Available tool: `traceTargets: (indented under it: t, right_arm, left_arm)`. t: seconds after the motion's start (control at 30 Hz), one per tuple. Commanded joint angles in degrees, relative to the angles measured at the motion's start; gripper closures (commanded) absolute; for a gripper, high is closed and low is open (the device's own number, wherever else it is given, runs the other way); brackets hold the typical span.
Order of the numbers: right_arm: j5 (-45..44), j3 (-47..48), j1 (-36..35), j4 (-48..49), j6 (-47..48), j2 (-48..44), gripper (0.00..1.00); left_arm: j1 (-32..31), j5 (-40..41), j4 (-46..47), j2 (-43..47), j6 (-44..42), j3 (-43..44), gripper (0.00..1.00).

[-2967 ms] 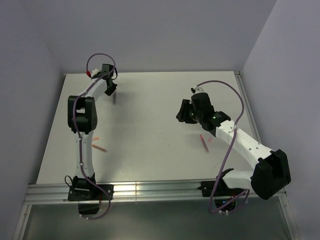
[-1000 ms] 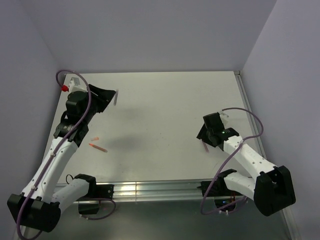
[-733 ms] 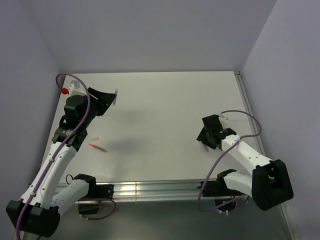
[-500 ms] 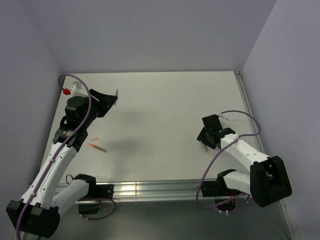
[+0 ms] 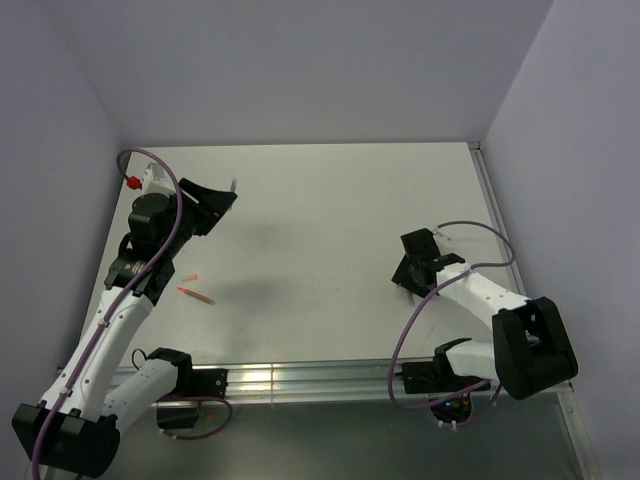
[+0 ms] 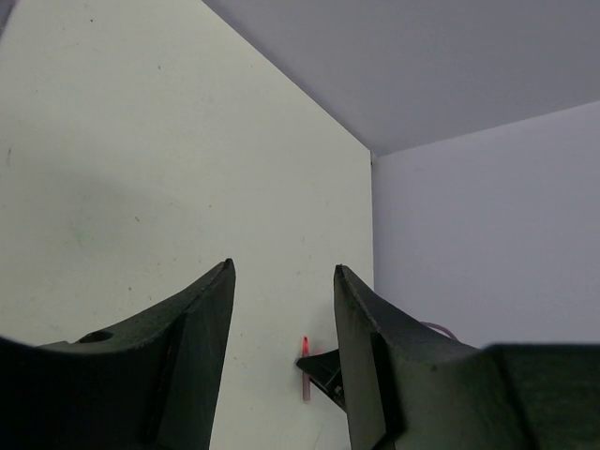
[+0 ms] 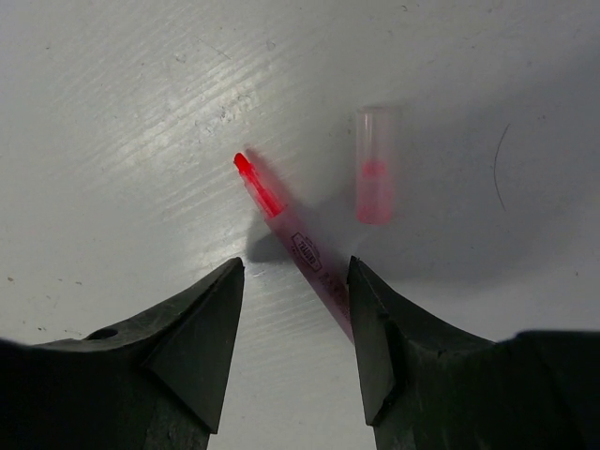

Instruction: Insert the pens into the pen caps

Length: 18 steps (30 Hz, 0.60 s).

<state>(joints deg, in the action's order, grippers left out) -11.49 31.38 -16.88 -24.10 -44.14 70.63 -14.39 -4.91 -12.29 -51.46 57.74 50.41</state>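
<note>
A red-orange pen (image 7: 298, 246) lies on the table between my right gripper's (image 7: 295, 262) open fingers, close to the right finger and clear of the left. Its pale pinkish-red cap (image 7: 375, 178) rests just beyond it. In the top view the right gripper (image 5: 405, 278) is low at the table's right. My left gripper (image 5: 226, 196) hangs raised at the far left, open, with nothing between its fingers (image 6: 211, 309). A thin grey stick (image 5: 234, 185) shows just past its tips; I cannot tell whether it touches them. Another red-orange pen (image 5: 196, 295) and a pinkish cap (image 5: 190, 277) lie at the left.
The white table (image 5: 320, 220) is closed in by lilac walls at the back and both sides. A metal rail (image 5: 300, 380) runs along its near edge. Purple cables (image 5: 470, 235) loop from both arms. The left wrist view looks across the table to the right gripper (image 6: 328, 370).
The right gripper has dropped closer over the red pen and its jaws have widened a little. The left arm, raised since three seconds ago, has barely moved in the last second.
</note>
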Motion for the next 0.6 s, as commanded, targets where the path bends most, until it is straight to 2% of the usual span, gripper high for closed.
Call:
traceTargets:
  t: [0.0, 0.23, 0.27, 0.57]
  right_arm:
    - [-0.12, 0.61, 0.36, 0.9, 0.72, 1.26, 0.44]
    - [1.2, 1.67, 0.36, 0.89, 1.51, 4.07, 0.55]
    - [1.38, 1.76, 0.36, 0.98, 1.69, 4.6, 0.59]
    - [1.73, 3.69, 0.27, -1.92, 3.53, 9.43, 0.67]
  left_arm:
    - [0.15, -1.51, 0.69, 0.84, -1.13, 0.56, 0.48]
    - [0.33, -1.86, 0.61, 0.75, -1.57, 0.83, 0.48]
    - [0.33, -2.12, 0.52, 0.75, -1.57, 0.83, 0.48]
    - [1.21, -3.44, 0.34, 0.84, -2.1, 1.35, 0.48]
